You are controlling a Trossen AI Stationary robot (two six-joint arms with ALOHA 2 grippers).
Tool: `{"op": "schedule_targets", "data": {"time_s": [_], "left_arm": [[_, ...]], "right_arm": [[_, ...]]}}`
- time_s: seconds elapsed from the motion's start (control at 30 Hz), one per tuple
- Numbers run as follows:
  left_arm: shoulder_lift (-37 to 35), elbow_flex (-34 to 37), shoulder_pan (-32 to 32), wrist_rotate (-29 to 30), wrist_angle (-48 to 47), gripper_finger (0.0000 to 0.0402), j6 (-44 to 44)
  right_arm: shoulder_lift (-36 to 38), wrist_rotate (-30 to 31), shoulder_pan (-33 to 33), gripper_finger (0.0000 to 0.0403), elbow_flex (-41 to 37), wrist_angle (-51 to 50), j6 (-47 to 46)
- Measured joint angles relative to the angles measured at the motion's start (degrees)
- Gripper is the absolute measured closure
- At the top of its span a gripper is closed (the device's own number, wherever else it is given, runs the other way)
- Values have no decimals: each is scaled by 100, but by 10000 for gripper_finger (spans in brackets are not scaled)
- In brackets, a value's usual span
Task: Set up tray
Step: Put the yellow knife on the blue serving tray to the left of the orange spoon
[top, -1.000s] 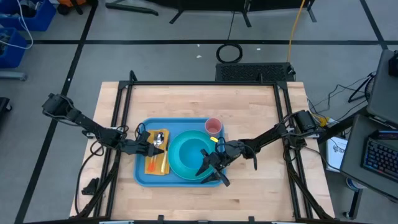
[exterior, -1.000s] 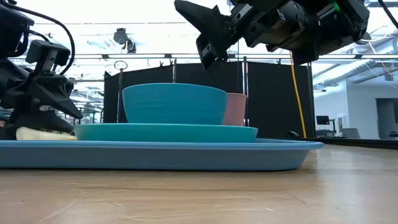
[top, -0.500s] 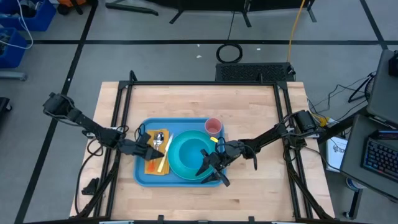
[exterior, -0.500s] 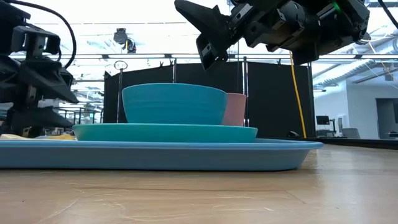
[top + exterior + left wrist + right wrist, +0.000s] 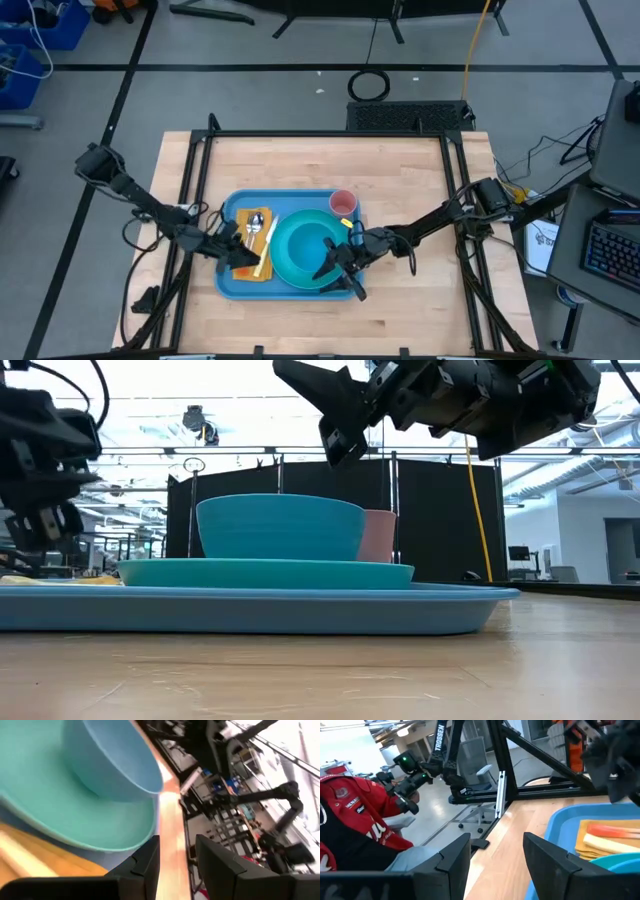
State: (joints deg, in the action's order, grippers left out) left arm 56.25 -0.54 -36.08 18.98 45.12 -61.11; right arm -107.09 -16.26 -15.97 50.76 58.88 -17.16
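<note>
Saw the jaws of the left gripper point(image 5: 177, 843) parted by a narrow gap, with nothing between them. Saw the jaws of the right gripper point(image 5: 495, 841) released too, set wider, also grasping nothing.

In the high view, found the tray point(image 5: 290, 193) in the lower middle of the frame, lying flat on the wooden table point(image 5: 300, 160). Traced its long axis from the left of the frame to the right, with the short sides facing the two arms. In the low view, met it edge-on as a low blue band across the lower part of the frame, its rim point(image 5: 250, 608) level.

On the tray, counted a teal plate point(image 5: 280, 268) with a blue bowl point(image 5: 280, 526) on it in the middle and right part, a pink cup point(image 5: 343, 204) at the upper right corner, and an orange napkin point(image 5: 250, 266) at the left end with a spoon point(image 5: 256, 222) lying on it.

Placed the left gripper point(image 5: 236, 250) over the left end of the tray, above the napkin. Placed the right gripper point(image 5: 336, 274) over the lower right part, above the edge of the plate. Could not tell whether either touched anything.
</note>
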Motion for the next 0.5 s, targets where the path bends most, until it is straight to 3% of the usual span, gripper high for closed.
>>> {"op": "schedule_targets", "data": {"time_s": [0.37,0.5], "left_arm": [[0,-4,-760,280,179,273,625],[-2,-4,-618,1060,483,273,900]], "right_arm": [[158,918,26,232,0,-225,30],[387,1278,92,232,0,-508,0]]}}
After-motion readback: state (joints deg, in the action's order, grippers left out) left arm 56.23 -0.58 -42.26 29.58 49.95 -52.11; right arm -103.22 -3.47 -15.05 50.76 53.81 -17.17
